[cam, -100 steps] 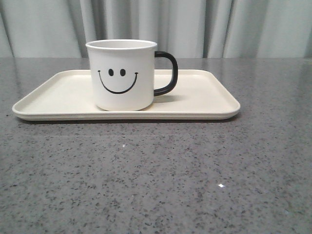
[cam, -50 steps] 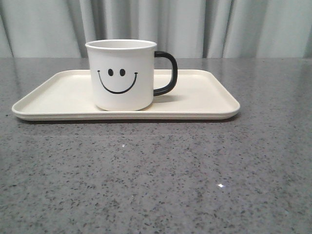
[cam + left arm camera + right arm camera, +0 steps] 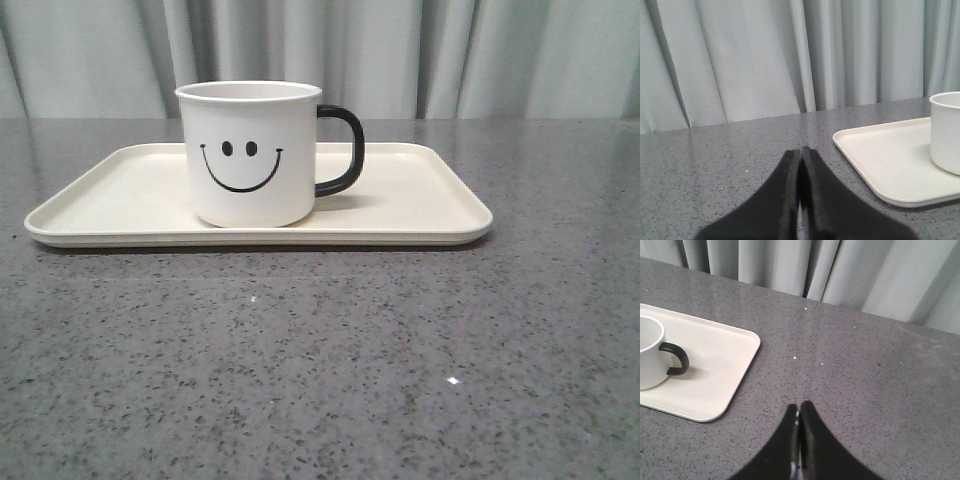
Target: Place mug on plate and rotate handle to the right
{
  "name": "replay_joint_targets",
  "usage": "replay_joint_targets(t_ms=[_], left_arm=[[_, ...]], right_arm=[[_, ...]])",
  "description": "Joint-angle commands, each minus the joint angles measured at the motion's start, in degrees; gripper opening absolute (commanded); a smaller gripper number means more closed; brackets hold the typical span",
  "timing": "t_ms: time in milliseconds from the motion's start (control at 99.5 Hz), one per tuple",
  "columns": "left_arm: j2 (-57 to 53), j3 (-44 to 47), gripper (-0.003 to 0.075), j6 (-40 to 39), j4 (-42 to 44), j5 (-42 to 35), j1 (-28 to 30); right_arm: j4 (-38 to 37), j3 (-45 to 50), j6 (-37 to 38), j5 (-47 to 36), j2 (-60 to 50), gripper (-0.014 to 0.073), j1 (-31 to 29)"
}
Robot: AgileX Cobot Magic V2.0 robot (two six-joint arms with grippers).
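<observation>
Now the mug (image 3: pixel 255 155) stands upright on the plate (image 3: pixel 420 200), a little left of the plate's middle in the front view, its smiley face toward the camera and the handle (image 3: pixel 343 150) pointing to the right. The plate lies flat on the grey speckled table (image 3: pixel 320 360), with pale curtains (image 3: pixel 320 55) behind.

The left gripper (image 3: pixel 801 152) has its jaws pressed together with nothing between them; it sits low over the table, and the plate's near corner with the mug lies ahead of the jaws and off to one side, well apart from them.

The right gripper (image 3: pixel 799 409) is likewise closed and empty, over bare table, with the plate and mug handle beyond its jaws to the other side, not touching.
</observation>
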Motion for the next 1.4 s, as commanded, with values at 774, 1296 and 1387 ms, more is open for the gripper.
replay_joint_targets(t_ms=[774, 1296, 1387], left_arm=[[-1.7, 0.5, -0.0020, -0.6, -0.1, -4.5, 0.1], [-1.7, 0.5, -0.0020, -0.6, -0.1, -4.5, 0.1], [-1.7, 0.5, -0.0020, -0.6, -0.1, -4.5, 0.1]], right_arm=[[-2.0, 36.3, -0.3, -26.7, -27.1, -0.0120, 7.7], [5.1, 57.6, -0.2, -50.0, -32.1, -0.0120, 7.7], [5.1, 57.6, -0.2, -49.2, -32.1, -0.0120, 7.6]])
